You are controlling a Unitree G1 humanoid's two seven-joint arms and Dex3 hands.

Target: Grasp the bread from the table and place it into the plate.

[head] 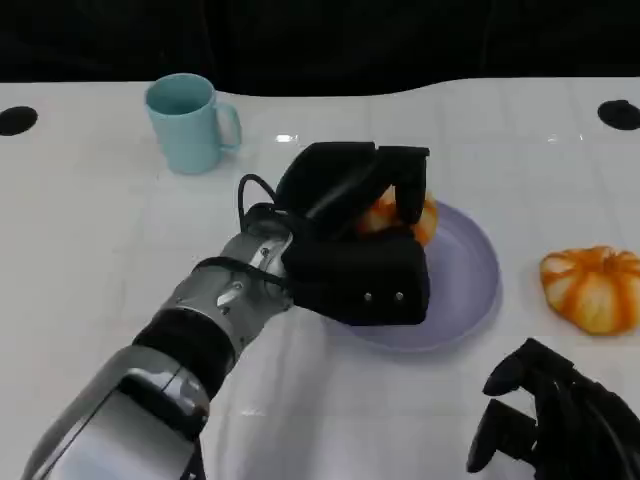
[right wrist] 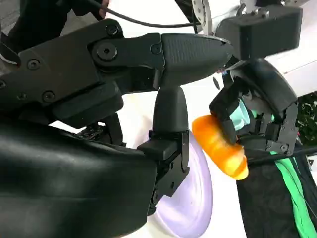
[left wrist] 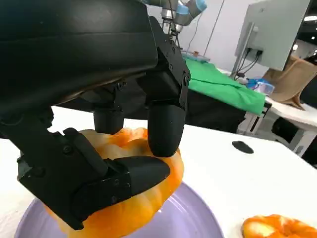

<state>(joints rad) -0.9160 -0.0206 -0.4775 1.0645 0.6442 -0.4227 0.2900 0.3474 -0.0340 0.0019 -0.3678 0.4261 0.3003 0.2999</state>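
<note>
— From where I stand the left hand has its fingers wrapped round the bread, thumb under one side, fingers pressing down on top. Do you see it the same?

— I do. The bread sits inside that grasp, right over the lavender plate, toward the back rim. In the left wrist view it looks held up, clear of the plate, its weight carried by the hand.

— Then that's my worry. If the fingers let go while it hangs above the plate, I'd guess a round, ridged loaf like that rolls, and it's close to the edge.

— Or it sticks to a fingertip and gets dragged off as the hand lifts away. It looks soft; the fingers seem pressed into it.

— And the plate is light by the look of it. A push down with the palm on the near rim could tip or slide it.

— What about the right hand?

— Idle, holding nothing, fingers loosely apart, well off beside the left one. There's a second bread on the table just beyond it, which it could nudge if it stirs.

— The blue mug is well beyond the left forearm, out of harm.
</note>
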